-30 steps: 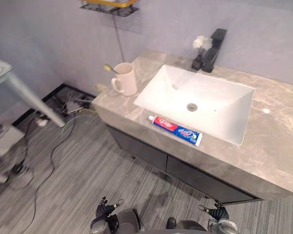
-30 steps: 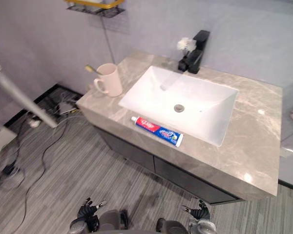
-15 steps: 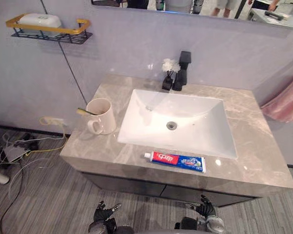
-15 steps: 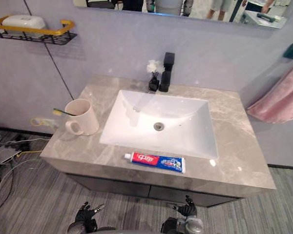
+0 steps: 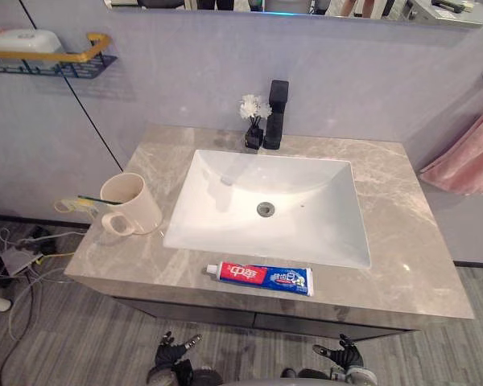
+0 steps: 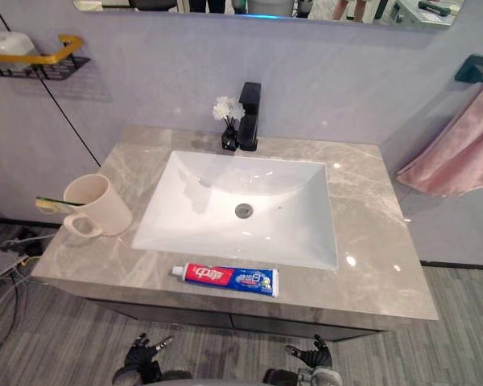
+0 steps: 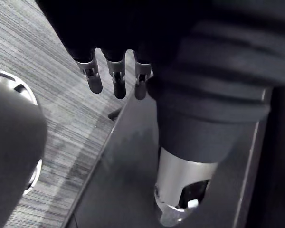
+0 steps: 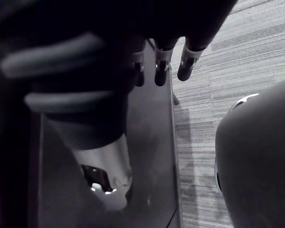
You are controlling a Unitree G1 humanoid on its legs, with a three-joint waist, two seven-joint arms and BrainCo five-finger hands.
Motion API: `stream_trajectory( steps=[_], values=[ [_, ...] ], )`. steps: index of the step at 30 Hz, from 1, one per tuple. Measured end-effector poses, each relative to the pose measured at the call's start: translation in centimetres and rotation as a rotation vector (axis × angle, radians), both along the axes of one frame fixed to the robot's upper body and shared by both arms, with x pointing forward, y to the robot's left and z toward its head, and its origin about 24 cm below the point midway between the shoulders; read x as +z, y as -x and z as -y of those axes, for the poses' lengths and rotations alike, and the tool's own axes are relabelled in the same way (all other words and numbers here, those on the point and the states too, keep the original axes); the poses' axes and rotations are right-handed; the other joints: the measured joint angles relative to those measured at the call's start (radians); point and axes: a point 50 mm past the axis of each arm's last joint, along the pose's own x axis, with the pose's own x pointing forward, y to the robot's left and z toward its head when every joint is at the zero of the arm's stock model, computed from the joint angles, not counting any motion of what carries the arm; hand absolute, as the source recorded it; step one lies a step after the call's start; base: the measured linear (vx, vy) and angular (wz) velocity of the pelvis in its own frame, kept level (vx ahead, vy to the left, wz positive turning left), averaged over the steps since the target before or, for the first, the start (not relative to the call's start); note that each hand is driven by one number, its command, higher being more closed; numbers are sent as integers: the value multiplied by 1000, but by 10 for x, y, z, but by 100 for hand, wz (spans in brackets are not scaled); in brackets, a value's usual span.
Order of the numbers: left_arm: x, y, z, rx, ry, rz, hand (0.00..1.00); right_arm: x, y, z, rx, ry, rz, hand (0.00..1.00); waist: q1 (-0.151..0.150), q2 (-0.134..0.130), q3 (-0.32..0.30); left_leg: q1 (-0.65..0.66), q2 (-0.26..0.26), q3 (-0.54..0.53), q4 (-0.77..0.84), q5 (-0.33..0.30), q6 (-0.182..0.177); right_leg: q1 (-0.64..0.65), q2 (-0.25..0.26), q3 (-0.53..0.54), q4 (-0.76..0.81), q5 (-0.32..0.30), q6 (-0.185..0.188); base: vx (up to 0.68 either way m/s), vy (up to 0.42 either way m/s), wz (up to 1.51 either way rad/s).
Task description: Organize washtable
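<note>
Left eye view: toothpaste (image 5: 264, 277) lies flat on the counter (image 5: 402, 241), front strip, near the edge; a sloppy grab may knock it off. Right eye view: cup (image 6: 97, 207) with toothbrush (image 6: 52, 202) sits by the left edge and may tip if bumped. Left wrist view: left hand (image 7: 118, 84) fingers loose, empty. Right wrist view: right hand (image 8: 160, 71) likewise.

Soft, even light is falling from overhead onto the countertop (image 5: 386, 201), and the white basin (image 5: 306, 217) is glowing as the brightest area. Small glints are shining on the countertop near its front right corner. The faucet (image 5: 275, 112) is throwing a faint shadow into the basin's back left slope. The mug (image 5: 133, 205) is laying a soft shadow just beside itself near the countertop's left edge. The wall shelf (image 5: 56, 56) is darkening the wall beneath it. In the wrist views the left hand (image 7: 115, 80) and right hand (image 8: 160, 71) are sitting in deep shade, while the floor (image 7: 47, 71) is catching pale light.
</note>
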Motion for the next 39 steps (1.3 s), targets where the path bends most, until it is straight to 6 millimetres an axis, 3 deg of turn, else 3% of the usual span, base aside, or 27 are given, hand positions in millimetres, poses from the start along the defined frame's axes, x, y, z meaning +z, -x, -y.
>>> stream_trajectory(
  steps=[3,4,5,8,12,18,26,39],
  values=[
    [-1,1,4,5,11,1,0,1,-1,2,-10,2,6,0,0,10,-1,16,-46,-75,-149,-17,10,-16,-10,43,6,7,19,17,156,-41],
    [-2,2,8,8,22,-4,0,1,-2,4,-12,7,9,0,0,28,-15,52,-70,-105,-250,-33,-20,-41,-11,57,18,11,46,27,188,-14],
    [-2,1,10,6,27,-3,0,2,-2,7,-12,15,12,0,-2,30,-18,75,-82,-96,-317,-53,-17,-57,-11,56,17,18,57,55,227,-11],
    [-2,3,6,13,18,-9,0,2,0,4,-19,6,11,0,3,16,-18,110,-124,-71,-349,-45,-6,-46,-41,67,12,25,68,54,151,-8],
    [-5,9,12,9,38,-39,0,2,0,6,-25,11,16,0,0,35,-40,160,-157,-47,-402,-36,7,-27,-63,86,5,22,73,51,117,-18],
    [-7,13,12,7,41,-56,0,-1,7,8,-42,8,-17,0,1,31,-56,170,-176,-52,-418,0,10,-6,-76,78,-33,34,91,48,14,2],
    [-7,14,13,-19,38,-65,0,-4,13,10,-66,15,-47,0,0,26,-62,193,-187,-72,-491,51,1,19,-64,68,-96,73,87,-25,-13,3],
    [-7,15,11,-26,28,-68,0,-6,16,10,-71,12,-70,0,1,20,-64,184,-189,-82,-547,59,8,25,-55,70,-190,164,83,-110,5,-1]
  ],
)
